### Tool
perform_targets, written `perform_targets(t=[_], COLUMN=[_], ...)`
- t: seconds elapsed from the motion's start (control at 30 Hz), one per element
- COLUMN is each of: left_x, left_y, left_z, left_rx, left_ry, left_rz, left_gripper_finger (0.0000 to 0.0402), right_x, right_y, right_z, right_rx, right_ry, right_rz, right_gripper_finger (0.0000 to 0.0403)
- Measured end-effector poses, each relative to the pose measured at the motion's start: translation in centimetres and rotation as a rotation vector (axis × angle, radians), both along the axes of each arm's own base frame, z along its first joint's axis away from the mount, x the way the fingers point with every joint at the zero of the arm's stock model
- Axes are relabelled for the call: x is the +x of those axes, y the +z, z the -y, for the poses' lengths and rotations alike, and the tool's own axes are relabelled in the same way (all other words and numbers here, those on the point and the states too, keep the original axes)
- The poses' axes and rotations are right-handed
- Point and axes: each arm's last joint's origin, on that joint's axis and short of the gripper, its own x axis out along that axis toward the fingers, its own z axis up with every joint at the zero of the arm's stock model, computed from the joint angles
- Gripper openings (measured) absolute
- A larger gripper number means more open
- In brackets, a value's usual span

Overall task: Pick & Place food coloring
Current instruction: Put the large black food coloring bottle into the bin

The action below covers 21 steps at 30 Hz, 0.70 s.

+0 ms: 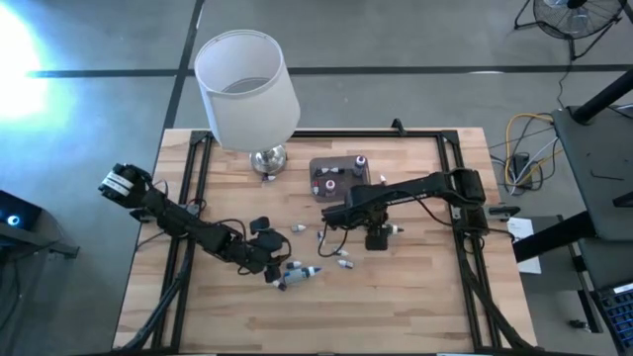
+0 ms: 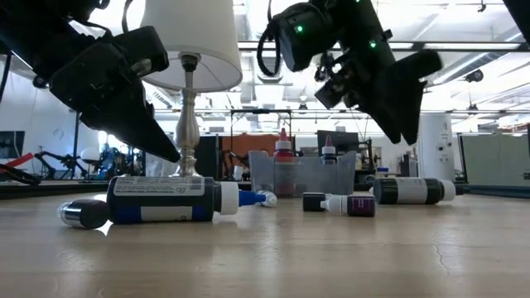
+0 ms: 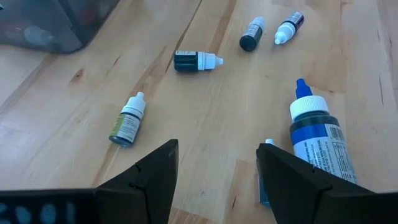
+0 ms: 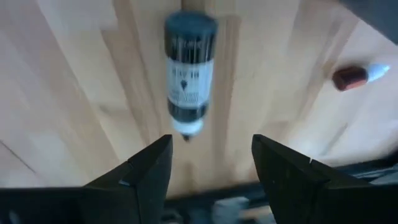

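Several small food coloring bottles lie on their sides on the wooden table. My right gripper (image 4: 211,168) hangs open above a dark bottle with a white label (image 4: 189,81), which lies just beyond its fingertips, also visible in the low view (image 2: 410,190). My left gripper (image 3: 214,168) is open and low over the table, with bare wood between its fingers. A blue-capped bottle (image 3: 314,134) lies close beside one of its fingers. Two bottles (image 1: 326,180) stand upright in the translucent grey box (image 1: 336,178).
A white-shaded lamp (image 1: 247,89) on a chrome base stands at the far left. More bottles lie loose: a green-labelled one (image 3: 127,118), a dark one (image 3: 196,60), two farther off (image 3: 252,34), and a reddish one (image 4: 357,74). A black frame (image 1: 455,148) rims the table.
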Motion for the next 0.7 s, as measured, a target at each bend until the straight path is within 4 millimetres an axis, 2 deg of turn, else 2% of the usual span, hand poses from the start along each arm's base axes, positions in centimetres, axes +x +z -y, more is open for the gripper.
perform_targets(t=[0.1,0.2,0.37,0.53,0.6,0.7], left_x=[0.0,0.0,0.0,0.0,0.0,0.0], left_y=[0.0,0.0,0.0,0.0,0.0,0.0], left_z=[0.0,0.0,0.0,0.0,-0.1,-0.1], left_rx=[-0.018,-0.035,-0.042,-0.034,-0.034,-0.034], left_ry=[0.014,0.027,0.03,0.026,0.029,0.032], left_rz=[0.004,0.005,0.006,0.005,0.007,0.008], left_gripper_finger=[0.0194,0.0194,0.0194,0.0194,0.0194,0.0194], right_x=[-0.2,-1.1,-5.5,-10.3,-11.1,-11.1], right_y=[0.5,1.5,2.9,0.5,-0.9,-2.9], right_z=[-0.1,0.1,-0.7,-2.7,-2.9,-2.6], right_rx=[0.015,-0.052,-0.271,-0.379,-0.327,-0.228], right_ry=[-0.247,-0.614,-1.27,-1.9,-2.002,-2.031], right_rz=[0.155,0.345,0.522,0.541,0.543,0.548], right_gripper_finger=[0.0217,0.0216,0.0216,0.0217,0.0217,0.0217])
